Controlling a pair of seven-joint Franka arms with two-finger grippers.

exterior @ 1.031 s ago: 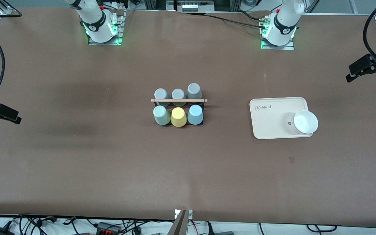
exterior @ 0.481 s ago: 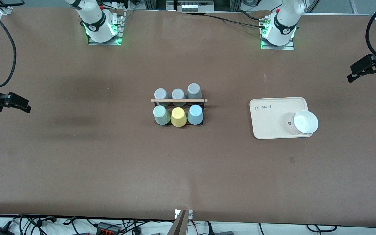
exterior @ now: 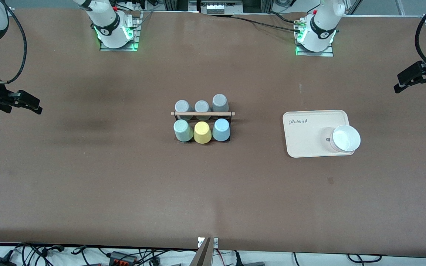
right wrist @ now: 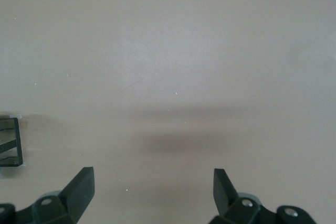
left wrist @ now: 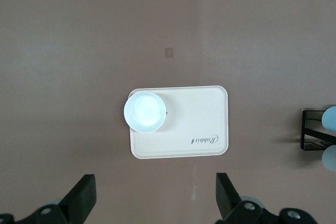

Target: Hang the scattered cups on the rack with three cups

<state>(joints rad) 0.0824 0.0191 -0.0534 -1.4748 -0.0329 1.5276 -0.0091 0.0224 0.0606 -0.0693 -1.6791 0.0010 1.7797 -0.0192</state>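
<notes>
The black wire rack (exterior: 202, 113), with a wooden rod across its top, stands mid-table. Six cups sit bottom-up on it. In the row nearer the front camera are the mint green cup (exterior: 182, 130), a yellow cup (exterior: 202, 132) and the light blue cup (exterior: 220, 129). Three grey cups (exterior: 202, 106) fill the other row. My left gripper (exterior: 412, 89) hangs open and empty over the left arm's end of the table (left wrist: 155, 198). My right gripper (exterior: 31, 105) hangs open and empty over the right arm's end (right wrist: 152, 192). A corner of the rack (right wrist: 10, 140) shows in the right wrist view.
A cream tray (exterior: 305, 136) lies between the rack and the left arm's end, with a white bowl (exterior: 345, 138) on its corner. The tray (left wrist: 210, 129) and bowl (left wrist: 145, 111) also show in the left wrist view. Cables run along the table's edges.
My right gripper has swung toward the bases' side of the table and a little toward the rack. The left gripper has barely shifted. The cups and rack have not moved.
</notes>
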